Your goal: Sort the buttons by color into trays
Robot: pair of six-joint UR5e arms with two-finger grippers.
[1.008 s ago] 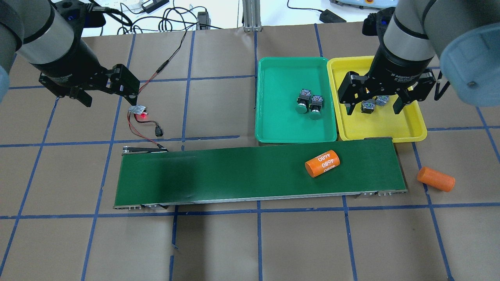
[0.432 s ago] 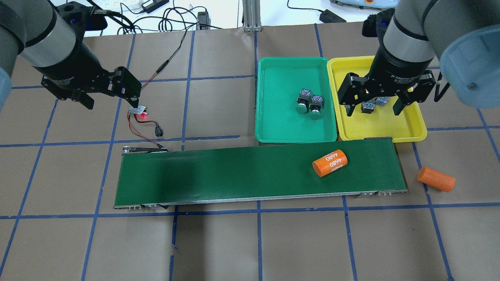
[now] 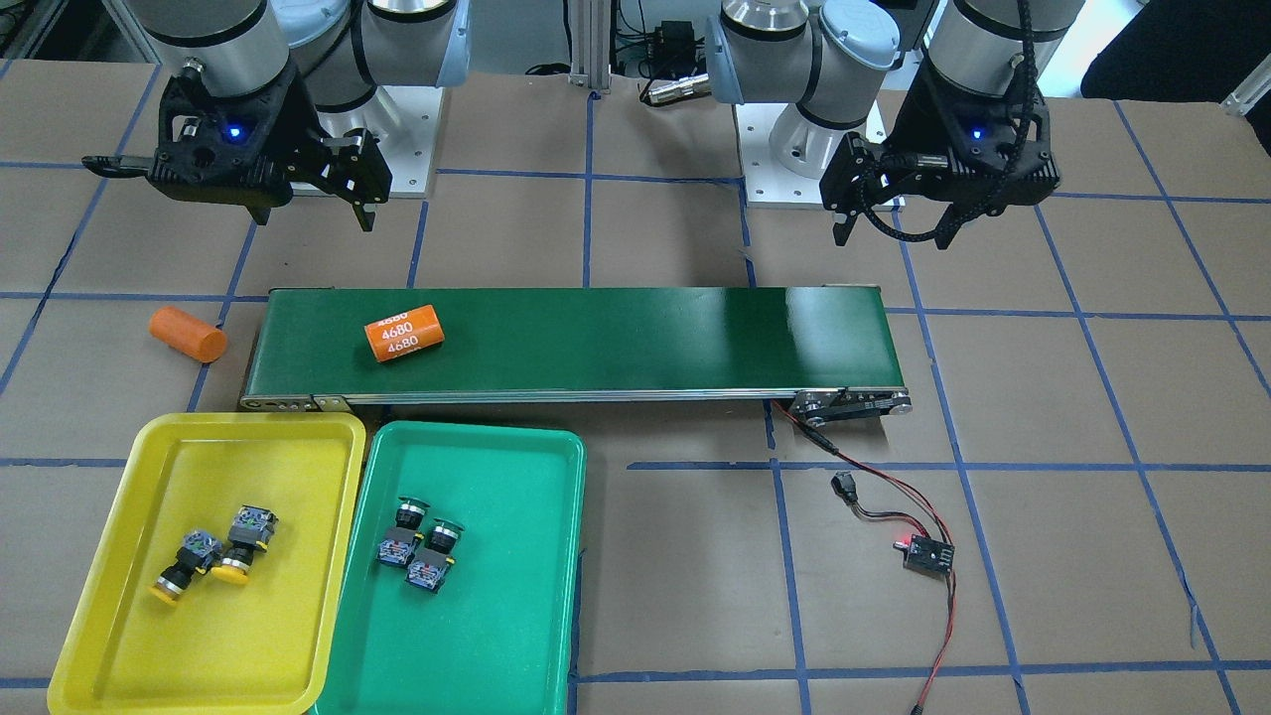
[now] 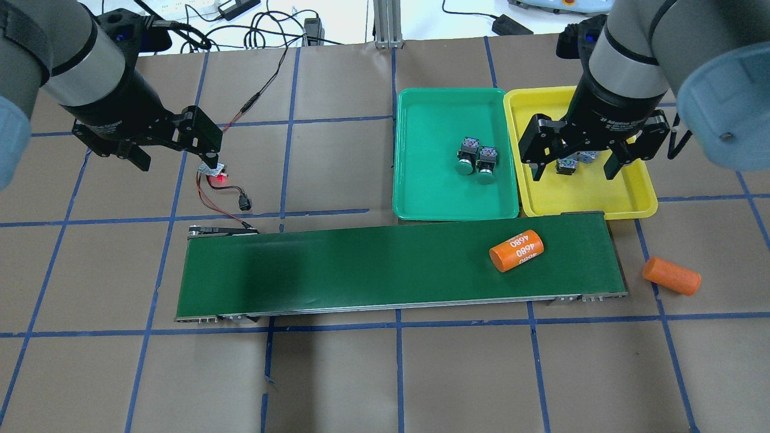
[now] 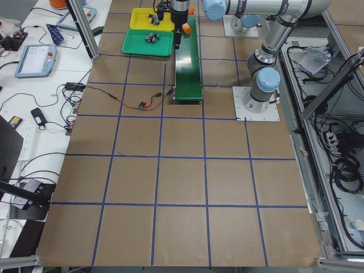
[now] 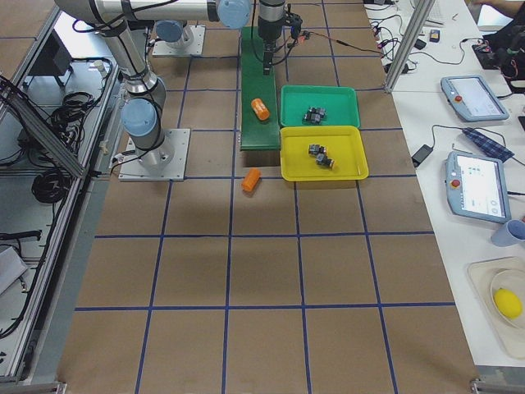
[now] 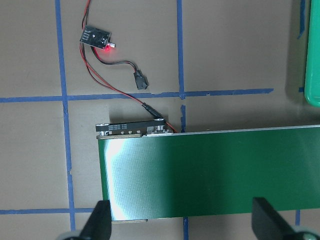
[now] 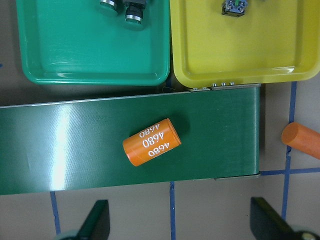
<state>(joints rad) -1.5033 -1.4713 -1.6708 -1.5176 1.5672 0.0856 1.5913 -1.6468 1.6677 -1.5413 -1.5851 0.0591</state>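
- Two yellow buttons [image 3: 238, 541] lie on their sides in the yellow tray [image 3: 99, 636], touching each other, near its middle.
- Two green buttons [image 3: 434, 556] lie side by side in the green tray [image 3: 506, 626], also touching, with their caps pointing towards the belt [image 4: 361, 270].
- We see the trays just beside each other along the belt's far side from the robot. The belt's end corner meets the yellow tray's rim.
- We find the right gripper [image 4: 573, 174] raised well above the table [image 4: 391, 373], near the belt end by the trays. Its jaws are spread wide and hold nothing. Its wrist view looks down between both fingertips onto the belt and the tray edges.
- We find the left gripper [image 4: 175, 159] raised too, near the belt's other end. Its jaws are likewise wide apart and empty, and bare belt and table show between the fingers in its wrist view.
- One orange cylinder [image 4: 517, 251] marked 4680 lies on the belt, close to the tray end.
- We see a second cylinder [image 4: 671, 276] on the table just past that end of the belt.
- We see a small board [image 4: 213, 171] with a red light on the table by the left gripper's end. Red and black wires run from it to the belt frame.
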